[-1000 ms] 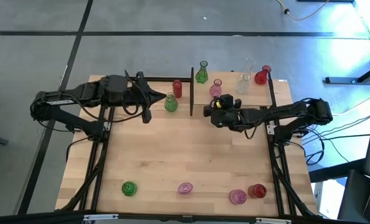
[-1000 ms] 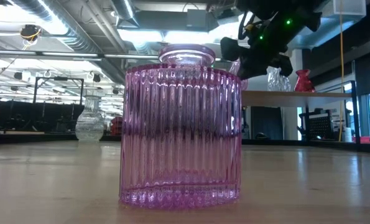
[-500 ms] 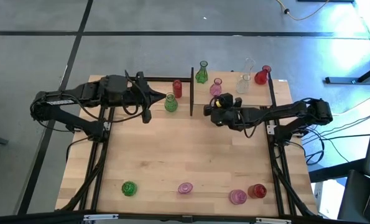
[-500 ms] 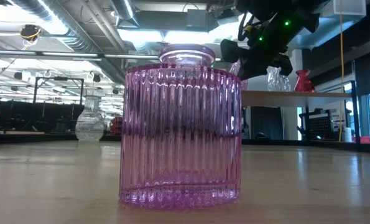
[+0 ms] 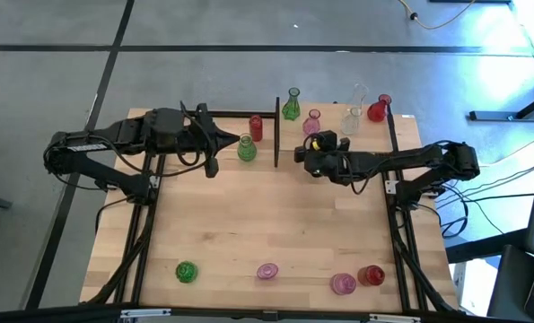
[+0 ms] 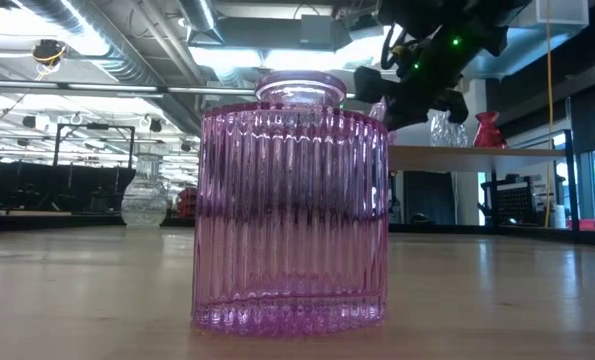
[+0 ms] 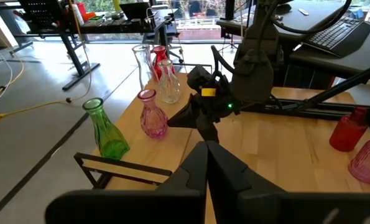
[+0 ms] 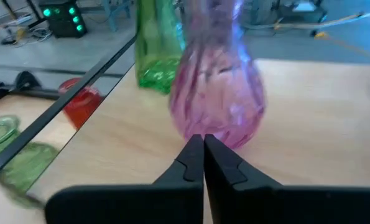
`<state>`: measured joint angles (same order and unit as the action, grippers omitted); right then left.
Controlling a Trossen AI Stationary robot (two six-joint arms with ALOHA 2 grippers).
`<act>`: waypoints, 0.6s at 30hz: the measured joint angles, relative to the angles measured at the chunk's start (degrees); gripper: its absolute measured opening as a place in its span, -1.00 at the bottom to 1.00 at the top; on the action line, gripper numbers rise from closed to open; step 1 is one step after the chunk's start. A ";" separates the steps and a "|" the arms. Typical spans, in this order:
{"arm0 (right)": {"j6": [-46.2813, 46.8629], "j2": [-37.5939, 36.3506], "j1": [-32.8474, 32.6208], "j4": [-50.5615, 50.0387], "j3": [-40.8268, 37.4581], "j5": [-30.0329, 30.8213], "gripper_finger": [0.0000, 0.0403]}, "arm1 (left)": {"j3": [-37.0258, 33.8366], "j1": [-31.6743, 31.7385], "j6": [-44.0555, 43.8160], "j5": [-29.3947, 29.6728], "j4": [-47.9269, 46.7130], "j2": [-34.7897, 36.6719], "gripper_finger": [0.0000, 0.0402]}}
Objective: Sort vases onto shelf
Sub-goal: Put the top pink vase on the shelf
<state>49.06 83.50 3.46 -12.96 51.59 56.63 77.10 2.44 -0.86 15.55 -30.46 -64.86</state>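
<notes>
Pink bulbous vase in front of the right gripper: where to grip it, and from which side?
Grip the pink vase at its narrow neck, above the bulb; the round belly looks wide for the fingers. It stands upright on the shelf. Come level from the table side, where the right gripper now faces it, shut; open first.

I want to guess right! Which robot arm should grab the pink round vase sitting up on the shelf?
Probably the right: the right gripper sits shut just in front of the pink vase. The left gripper is across the shelf, beyond its post.

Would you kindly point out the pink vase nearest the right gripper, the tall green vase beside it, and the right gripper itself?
pink vase point(image 8: 216, 99), right wrist view, its bulbous body.
tall green vase point(image 7: 107, 134), left wrist view, its body.
right gripper point(image 8: 203, 144), right wrist view, the closed fingertips.
</notes>
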 joint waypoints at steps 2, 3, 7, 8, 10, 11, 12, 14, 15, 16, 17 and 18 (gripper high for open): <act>0.15 0.00 -0.09 0.25 0.00 -1.95 -1.00 | 0.00 0.00 0.00 0.00 0.00 0.00 -1.00; 0.15 0.00 -0.46 0.48 0.00 -2.83 -1.00 | 0.00 0.00 0.00 0.00 0.00 0.00 -1.00; -0.74 0.00 -1.24 2.79 0.00 -2.11 -1.00 | 0.00 0.00 0.00 0.00 0.00 0.00 -1.00; -1.40 0.00 -1.17 3.58 0.00 -2.15 -1.00 | 0.00 0.00 0.00 0.00 0.00 0.00 -1.00; -1.81 0.00 -0.26 4.90 0.00 -2.62 -1.00 | 0.00 0.00 0.00 0.00 0.00 0.00 -1.00; -2.28 0.00 0.14 5.61 0.00 -3.21 -1.00 | 0.00 0.00 0.01 0.00 0.00 0.00 -1.00; -2.90 0.00 0.58 6.19 0.00 -3.73 -1.00 | 0.00 0.00 0.04 0.00 0.00 0.00 -1.00; -3.58 0.00 1.23 6.72 0.00 -3.71 -1.00 | 0.00 0.00 0.30 0.00 -0.02 0.00 -1.00; -4.17 0.00 1.57 7.03 0.00 -3.68 -1.00 | 0.00 0.00 0.45 0.00 0.00 0.00 -1.00; -4.52 0.00 1.94 7.13 0.00 -3.73 -1.00 | 0.00 0.00 0.57 0.00 -0.01 0.00 -1.00; -4.69 0.00 2.37 7.14 0.00 -3.75 -1.00 | 0.00 0.00 0.57 0.00 0.00 0.00 -1.00; -4.76 0.00 2.67 7.16 0.00 -3.73 -1.00 | 0.00 0.00 0.55 0.00 0.00 0.00 -1.00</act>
<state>44.29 83.50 6.13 -5.80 51.59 52.90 77.10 2.44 -0.32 15.55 -30.46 -64.86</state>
